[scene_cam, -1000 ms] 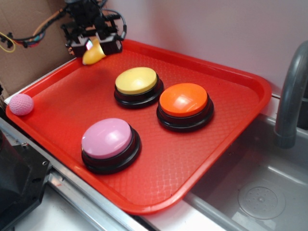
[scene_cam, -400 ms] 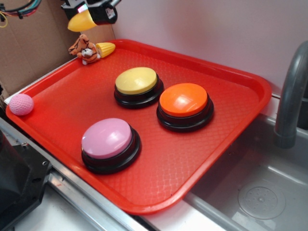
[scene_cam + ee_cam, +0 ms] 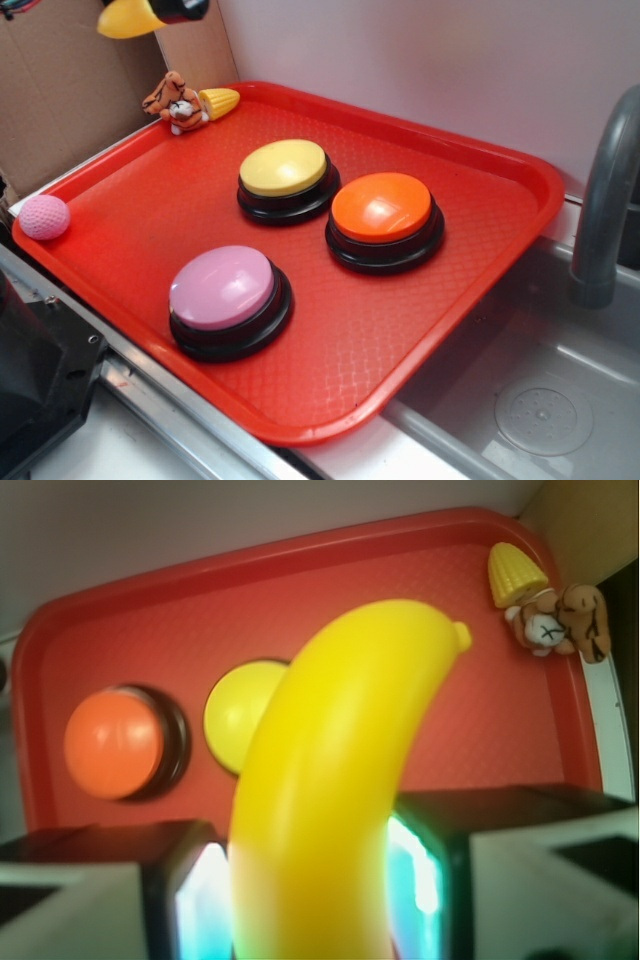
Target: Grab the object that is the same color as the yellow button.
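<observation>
Yellow and glossy, the toy banana (image 3: pixel 128 19) sat clamped in your gripper (image 3: pixel 310 880), jaws pressed on both sides of its lower end in the wrist view, closed down to the fruit's width. You held it well above the far left corner of the red tray (image 3: pixel 480 300), up at the top edge of the exterior view, the fruit and the black underside of the tool showing there. The banana's curved tip pointed left in the exterior view and toward the tray in the wrist view.

On the tray you had three dome buttons on black bases. The yellow button (image 3: pixel 284 167) sat toward the far middle, the orange button (image 3: pixel 382 207) just to its right and nearly touching it, the pink button (image 3: pixel 222 287) nearer, apart from both. In the wrist view the banana covered part of the yellow button (image 3: pixel 238 716); the orange one (image 3: pixel 112 743) showed whole.

At the tray's far left corner the plush tiger (image 3: pixel 172 100) lay touching the pale corn toy (image 3: pixel 219 102) on its right. A pink knitted ball (image 3: pixel 44 217) rested on the tray's left rim. Cardboard (image 3: pixel 60 110) stood behind the left side. Right of the tray you had a grey sink (image 3: pixel 540 400) and a grey faucet (image 3: pixel 605 190).
</observation>
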